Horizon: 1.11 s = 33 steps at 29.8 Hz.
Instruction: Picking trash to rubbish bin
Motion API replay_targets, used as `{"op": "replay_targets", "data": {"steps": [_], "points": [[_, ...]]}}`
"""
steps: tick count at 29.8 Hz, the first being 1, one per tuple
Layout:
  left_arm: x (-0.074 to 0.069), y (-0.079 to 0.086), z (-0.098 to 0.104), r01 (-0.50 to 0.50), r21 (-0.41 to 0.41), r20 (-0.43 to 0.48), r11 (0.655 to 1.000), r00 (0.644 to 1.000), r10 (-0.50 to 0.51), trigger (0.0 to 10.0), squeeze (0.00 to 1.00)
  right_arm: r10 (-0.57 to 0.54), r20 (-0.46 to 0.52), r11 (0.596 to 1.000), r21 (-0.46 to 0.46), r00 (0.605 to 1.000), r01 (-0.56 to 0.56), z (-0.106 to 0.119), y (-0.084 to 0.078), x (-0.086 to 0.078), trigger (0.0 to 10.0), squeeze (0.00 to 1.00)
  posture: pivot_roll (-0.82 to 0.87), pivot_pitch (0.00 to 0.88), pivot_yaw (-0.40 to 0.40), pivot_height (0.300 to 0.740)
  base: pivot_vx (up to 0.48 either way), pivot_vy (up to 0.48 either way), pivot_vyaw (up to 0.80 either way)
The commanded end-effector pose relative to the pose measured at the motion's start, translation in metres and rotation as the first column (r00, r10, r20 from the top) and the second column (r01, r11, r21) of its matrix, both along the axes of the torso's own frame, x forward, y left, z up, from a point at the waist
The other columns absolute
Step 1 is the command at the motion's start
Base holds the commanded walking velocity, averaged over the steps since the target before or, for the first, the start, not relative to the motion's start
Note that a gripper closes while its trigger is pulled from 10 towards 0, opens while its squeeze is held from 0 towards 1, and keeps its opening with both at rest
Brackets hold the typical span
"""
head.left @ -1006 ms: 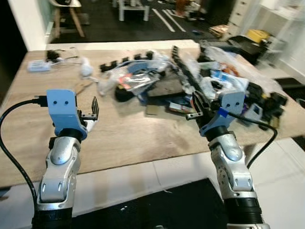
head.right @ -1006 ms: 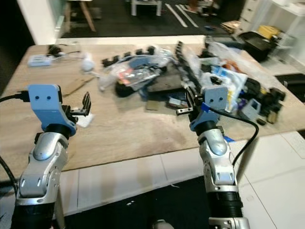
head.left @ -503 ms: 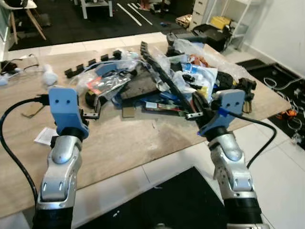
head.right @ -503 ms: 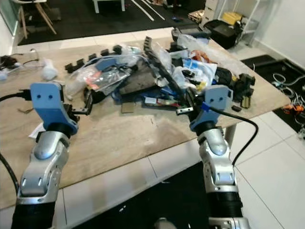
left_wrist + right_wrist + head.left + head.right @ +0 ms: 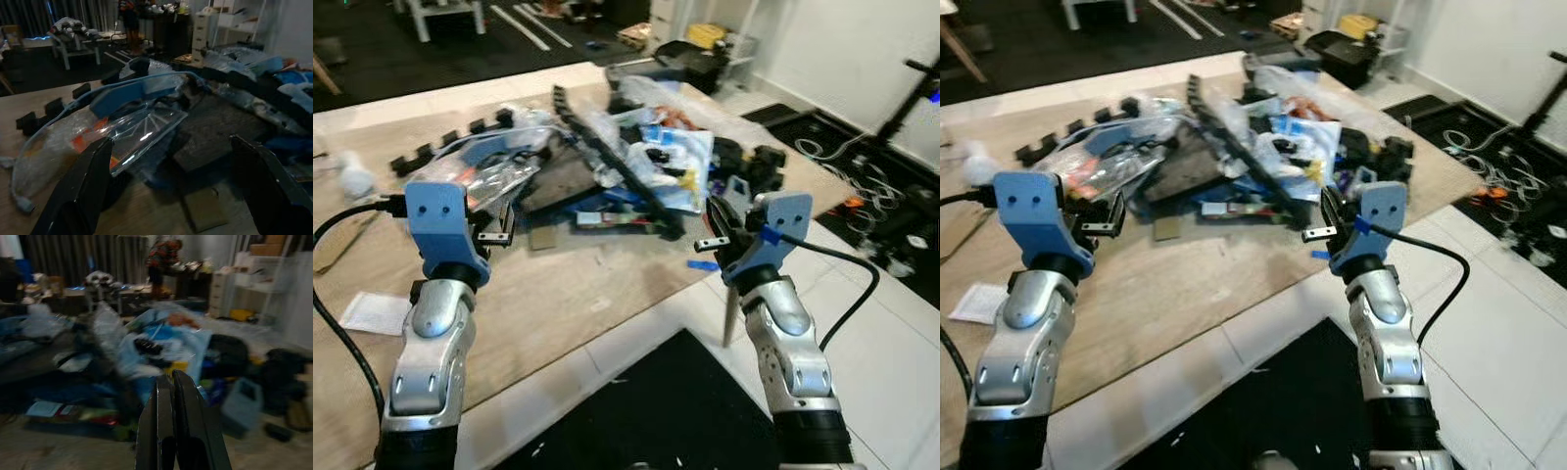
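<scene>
Hovering over the wooden table (image 5: pixel 607 284), the left gripper (image 5: pixel 499 227) has fingers spread and the right gripper (image 5: pixel 713 227) pinched together, the trash pile (image 5: pixel 607 157) just beyond both

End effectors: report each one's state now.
Left end effector: open, empty, facing the clear plastic packaging.
Right end effector: shut, holding nothing.

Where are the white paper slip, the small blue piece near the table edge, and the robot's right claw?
White paper slip (image 5: pixel 374 311), left eye view, its middle.
Small blue piece (image 5: pixel 702 264), left eye view, its middle.
Right gripper (image 5: pixel 171 387), right wrist view, between its closed fingertips.
</scene>
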<state>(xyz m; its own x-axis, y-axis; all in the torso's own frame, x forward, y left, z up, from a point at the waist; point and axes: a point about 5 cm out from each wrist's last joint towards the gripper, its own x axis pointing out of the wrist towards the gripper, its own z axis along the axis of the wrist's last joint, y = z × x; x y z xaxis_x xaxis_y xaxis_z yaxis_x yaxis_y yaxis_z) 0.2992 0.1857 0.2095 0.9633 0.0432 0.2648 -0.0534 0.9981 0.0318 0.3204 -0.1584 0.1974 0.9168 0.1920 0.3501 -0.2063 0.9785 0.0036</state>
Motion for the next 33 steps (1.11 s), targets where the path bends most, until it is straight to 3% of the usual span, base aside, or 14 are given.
{"op": "replay_targets", "data": {"steps": [1, 33], "points": [[-0.0013, 0.0020, -0.0011, 0.002, 0.010, 0.003, 1.000, 1.000, -0.002, 10.0, 0.00, -0.001, -0.016, 1.000, 0.011, 1.000, 0.001, -0.0039, 0.0000, -0.0008, 10.0, 0.00, 0.01, 0.138, -0.053, 0.740, 0.000, 0.000, -0.49], [-0.0043, 0.0093, -0.0044, -0.031, 0.024, -0.005, 0.999, 1.000, 0.031, 10.0, 0.00, 0.004, -0.037, 1.000, -0.005, 0.999, -0.004, -0.0114, -0.0012, -0.0021, 10.0, 0.00, 0.00, 0.152, -0.056, 0.740, 0.000, 0.000, -0.51]]}}
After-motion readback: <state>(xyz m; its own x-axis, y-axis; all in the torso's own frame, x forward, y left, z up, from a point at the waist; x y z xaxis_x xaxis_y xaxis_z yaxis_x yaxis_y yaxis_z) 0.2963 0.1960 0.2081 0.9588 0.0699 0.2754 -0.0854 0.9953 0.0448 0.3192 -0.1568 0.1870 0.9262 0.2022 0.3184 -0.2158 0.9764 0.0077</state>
